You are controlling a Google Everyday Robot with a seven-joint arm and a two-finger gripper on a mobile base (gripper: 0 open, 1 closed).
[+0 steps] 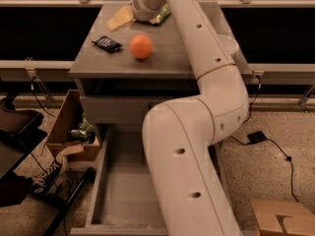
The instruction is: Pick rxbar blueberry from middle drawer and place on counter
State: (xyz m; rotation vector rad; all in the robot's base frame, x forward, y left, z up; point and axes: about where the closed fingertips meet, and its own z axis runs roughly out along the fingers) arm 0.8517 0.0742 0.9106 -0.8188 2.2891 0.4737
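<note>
Gripper [141, 6] was recorded above the counter's [167, 60] far edge, beside the green chip bag [163, 14]; it was open. Nearer the camera, apart from it, the rxbar blueberry [107, 44] was found flat on the counter beside the orange [141, 46]. Placement was judged complete; the middle drawer [123, 195] stood open far below.

The orange [141, 46] stands before the gripper [143, 8], around the middle of the counter [170, 55].
</note>
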